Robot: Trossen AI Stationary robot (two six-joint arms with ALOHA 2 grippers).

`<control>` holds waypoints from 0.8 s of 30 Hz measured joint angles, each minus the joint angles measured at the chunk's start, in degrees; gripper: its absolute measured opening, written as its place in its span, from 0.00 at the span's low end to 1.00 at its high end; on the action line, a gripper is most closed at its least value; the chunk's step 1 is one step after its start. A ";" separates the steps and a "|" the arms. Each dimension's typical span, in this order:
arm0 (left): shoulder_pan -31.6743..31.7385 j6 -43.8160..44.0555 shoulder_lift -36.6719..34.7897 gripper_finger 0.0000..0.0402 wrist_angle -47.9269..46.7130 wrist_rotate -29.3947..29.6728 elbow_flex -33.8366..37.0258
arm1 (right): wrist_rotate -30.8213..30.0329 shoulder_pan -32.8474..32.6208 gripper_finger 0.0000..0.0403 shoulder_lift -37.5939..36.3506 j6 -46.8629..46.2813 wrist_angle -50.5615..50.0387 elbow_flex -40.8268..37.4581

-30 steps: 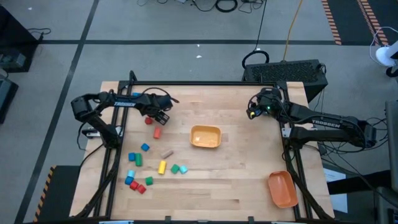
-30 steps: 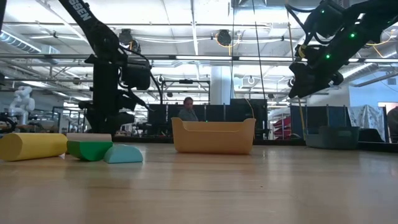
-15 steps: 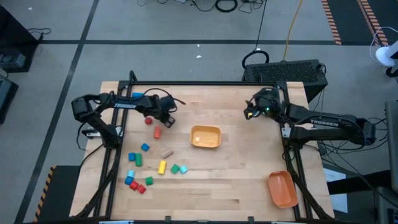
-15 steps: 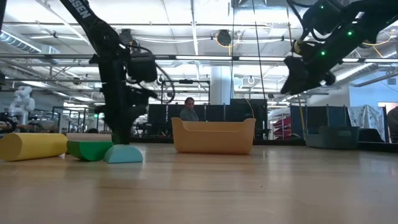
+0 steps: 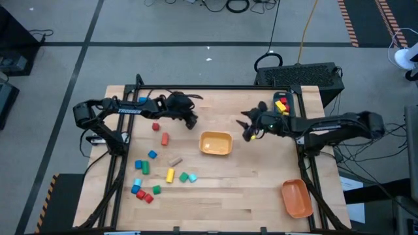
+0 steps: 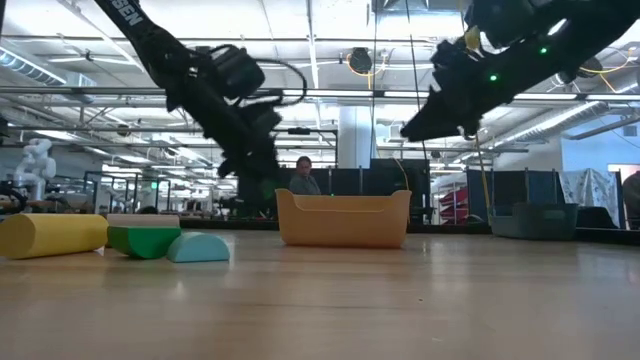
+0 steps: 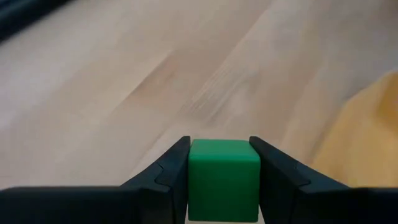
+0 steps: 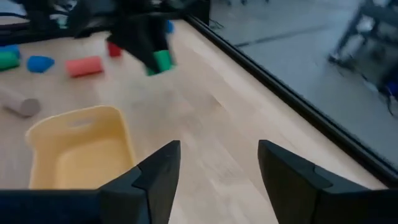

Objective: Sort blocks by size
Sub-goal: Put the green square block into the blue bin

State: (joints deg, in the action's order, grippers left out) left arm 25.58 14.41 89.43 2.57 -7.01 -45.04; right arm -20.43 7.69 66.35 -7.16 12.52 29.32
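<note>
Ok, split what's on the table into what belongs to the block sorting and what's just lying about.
Part of the job:
- green cube, gripped in the left claw
- loose blocks on the table's left side
- yellow bin
- orange bin
- right claw, open, empty
- red and yellow blocks in the blue-grey bin at the table's far right edge

Lying about:
- nothing

Partial white lettering "SEN" readable on the left arm (image 6: 135,15) in the low view, the rest cut off at the frame edge. Faint white lettering on the left arm's link in the high view, reading "TROSSEN". Nothing else legible on desk, bins or blocks.
</note>
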 joint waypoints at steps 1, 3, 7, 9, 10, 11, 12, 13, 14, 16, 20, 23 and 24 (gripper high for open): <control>0.00 0.02 0.00 0.34 2.21 -1.50 -0.01 | 0.00 -0.62 0.50 1.56 2.01 2.60 0.00; 0.00 0.22 -0.02 0.34 6.35 -4.03 -0.03 | 0.02 -1.68 0.50 4.67 7.30 7.34 0.00; -0.27 1.84 -0.04 0.34 12.88 -8.46 -0.06 | 0.00 -2.83 0.50 9.70 16.93 16.29 0.00; -0.45 3.17 -0.04 0.34 15.78 -10.13 -0.06 | 0.00 -3.04 0.50 11.83 20.36 21.03 0.00; -0.63 3.28 -0.04 0.34 17.08 -10.86 -0.06 | -0.03 -3.09 0.50 12.71 21.88 23.60 0.02; -0.87 3.28 -0.04 0.34 18.14 -11.30 -0.06 | -0.09 -3.26 0.50 13.40 22.91 25.71 0.02; -1.13 3.30 -0.04 0.34 19.12 -11.56 -0.06 | -0.25 -3.38 0.50 14.08 23.55 28.01 0.02; -1.41 3.32 -0.04 0.34 20.06 -11.93 -0.06 | -0.27 -3.55 0.50 14.75 24.32 30.19 0.04; -1.74 3.32 -0.04 0.34 20.97 -12.53 -0.06 | -0.36 -3.73 0.50 15.29 24.96 31.59 0.04; -2.37 3.30 -0.04 0.34 22.87 -13.42 -0.06 | -0.44 -4.10 0.50 16.48 25.33 34.05 0.04; -3.45 3.36 -0.04 0.34 26.03 -14.99 -0.06 | -0.44 -5.16 0.55 18.38 25.95 34.92 0.04; -3.65 4.77 -0.07 0.34 27.34 -17.29 -0.08 | -1.57 -6.30 0.63 19.85 27.40 35.37 0.04; -3.66 5.29 -0.07 0.34 27.88 -17.64 -0.08 | -3.05 -6.67 0.66 20.26 27.93 36.34 0.11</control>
State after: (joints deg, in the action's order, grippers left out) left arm 21.92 19.70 89.36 30.44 -24.65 -45.12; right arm -23.47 1.01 86.61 20.76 48.86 29.44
